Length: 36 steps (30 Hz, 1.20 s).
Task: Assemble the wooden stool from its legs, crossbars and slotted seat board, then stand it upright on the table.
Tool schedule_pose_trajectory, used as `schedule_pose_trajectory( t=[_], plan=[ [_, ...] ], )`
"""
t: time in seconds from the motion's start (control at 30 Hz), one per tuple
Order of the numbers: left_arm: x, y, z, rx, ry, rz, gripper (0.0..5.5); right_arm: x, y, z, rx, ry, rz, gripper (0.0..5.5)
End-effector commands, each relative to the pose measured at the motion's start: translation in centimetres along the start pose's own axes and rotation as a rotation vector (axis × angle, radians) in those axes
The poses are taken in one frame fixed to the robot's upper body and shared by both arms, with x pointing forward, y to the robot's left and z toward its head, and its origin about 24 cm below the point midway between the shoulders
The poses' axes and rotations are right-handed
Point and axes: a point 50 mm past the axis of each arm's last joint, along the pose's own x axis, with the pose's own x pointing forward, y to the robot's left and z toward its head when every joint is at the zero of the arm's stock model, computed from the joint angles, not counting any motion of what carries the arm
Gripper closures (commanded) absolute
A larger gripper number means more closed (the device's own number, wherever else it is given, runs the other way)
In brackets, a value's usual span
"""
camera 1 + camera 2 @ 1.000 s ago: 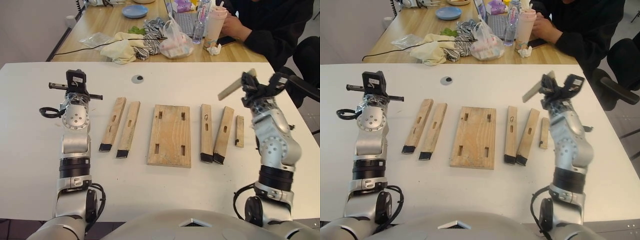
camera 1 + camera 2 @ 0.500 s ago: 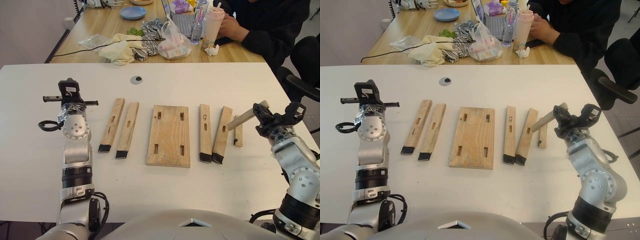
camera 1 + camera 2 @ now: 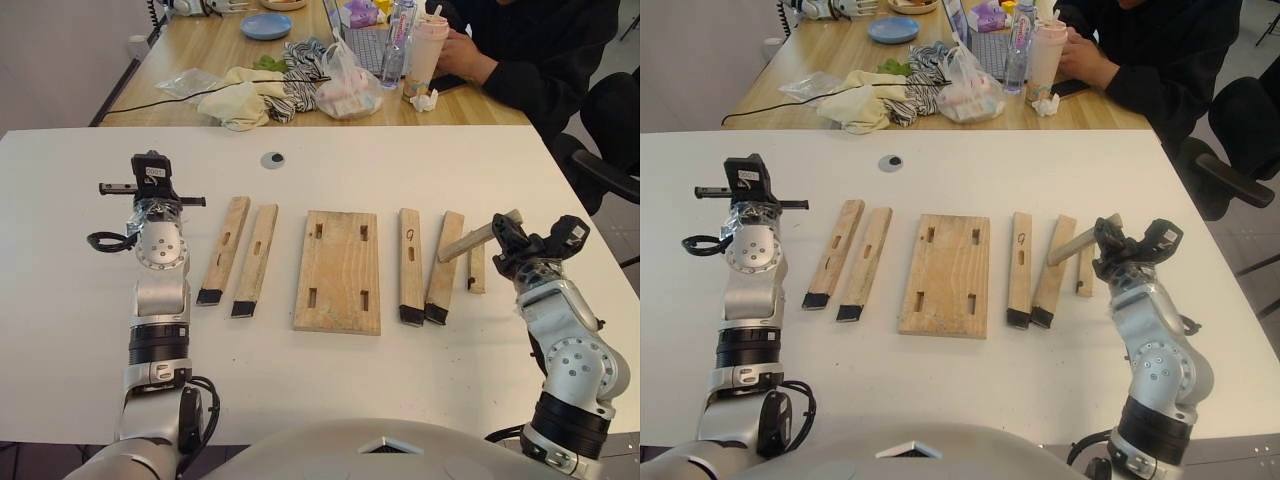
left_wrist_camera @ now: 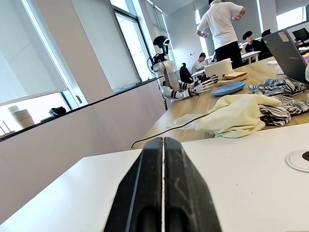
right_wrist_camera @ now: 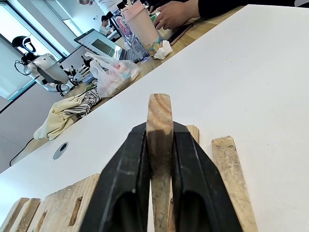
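The slotted seat board (image 3: 339, 270) lies flat at the table's middle. Two wooden legs (image 3: 225, 247) (image 3: 256, 258) lie left of it, and two more (image 3: 410, 265) (image 3: 443, 265) lie right of it. A short crossbar (image 3: 478, 268) rests on the table beside the right legs. My right gripper (image 3: 508, 238) is shut on a second crossbar (image 5: 159, 125), holding it tilted just above the outer right leg. My left gripper (image 3: 150, 168) is shut on nothing, its fingers (image 4: 145, 193) pressed together, left of the left legs.
A round cable grommet (image 3: 273, 159) sits in the white table (image 3: 80, 330) behind the parts. A wooden table (image 3: 200, 50) beyond holds cloths, a plastic bag, a cup and a laptop. The white table's right edge is near my right arm.
My right gripper has brought the crossbar down from high over the far right of the table to just above the right legs. The left arm has barely shifted.
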Motion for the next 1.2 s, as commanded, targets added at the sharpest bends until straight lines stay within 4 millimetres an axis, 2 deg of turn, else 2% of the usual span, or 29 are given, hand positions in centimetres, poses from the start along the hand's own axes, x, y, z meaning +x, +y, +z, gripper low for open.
schedule_pose_trajectory(
  t=[0.03, 0.23, 0.3, 0.43, 0.73, 0.8, 0.97, 1.2],
  plan=[
    [0.2, 0.1, 0.3, 0.014, -0.014, -0.001, 5.5, 0.2, -1.2, -0.6, -0.016, 0.016, -0.096, 5.12],
    [-0.2, 0.3, 0.1, 0.017, -0.008, 0.013, 5.5, 0.3, 0.7, 2.9, -0.064, -0.148, -0.013, 5.12],
    [-0.4, 0.3, -0.1, 0.016, -0.004, 0.02, 5.5, 0.5, 0.9, 3.5, -0.069, -0.163, -0.007, 5.12],
    [-0.4, 0.1, -0.1, 0.015, -0.005, 0.018, 5.5, 0.5, 0.3, 3.0, -0.073, -0.141, -0.042, 5.12],
    [-0.2, 0.1, -0.1, 0.012, -0.007, 0.023, 5.5, 0.3, -1.2, -0.4, -0.039, 0.006, -0.101, 5.12],
    [-0.1, 0.1, -0.1, 0.012, -0.008, 0.023, 5.5, 0.3, -1.1, -0.4, -0.037, 0.005, -0.095, 5.12],
    [-0.3, 0.2, -0.3, 0.012, -0.005, 0.031, 5.5, 0.7, -0.9, 1.0, -0.035, -0.051, -0.067, 5.12],
    [-0.5, 0.0, -0.3, 0.01, -0.002, 0.027, 5.5, 0.7, -0.3, 0.4, -0.018, -0.015, -0.044, 5.12]
  ],
)
